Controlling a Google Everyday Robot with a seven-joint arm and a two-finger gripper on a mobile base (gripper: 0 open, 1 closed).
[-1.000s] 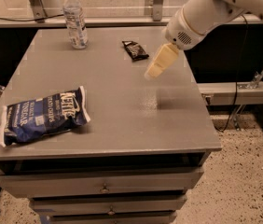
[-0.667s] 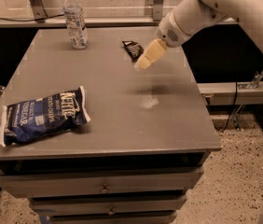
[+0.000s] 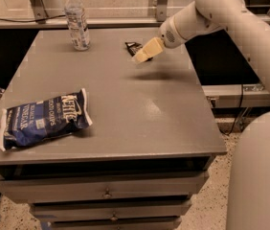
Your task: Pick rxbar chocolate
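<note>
The rxbar chocolate [image 3: 133,46] is a small flat black bar lying on the far part of the grey table [image 3: 125,109], partly hidden behind my gripper. My gripper [image 3: 141,55] with pale yellowish fingers hangs just above the table, right over the near right end of the bar. The white arm comes in from the upper right.
A clear water bottle [image 3: 78,20] stands upright at the far left of the table. A large blue-and-white chip bag [image 3: 44,119] lies at the near left. Drawers [image 3: 106,193] sit below the table front. A metal rail runs behind the table.
My gripper has moved left and away from me, from over the table's middle right to right over the black bar. The bar, bottle and bag have not moved.
</note>
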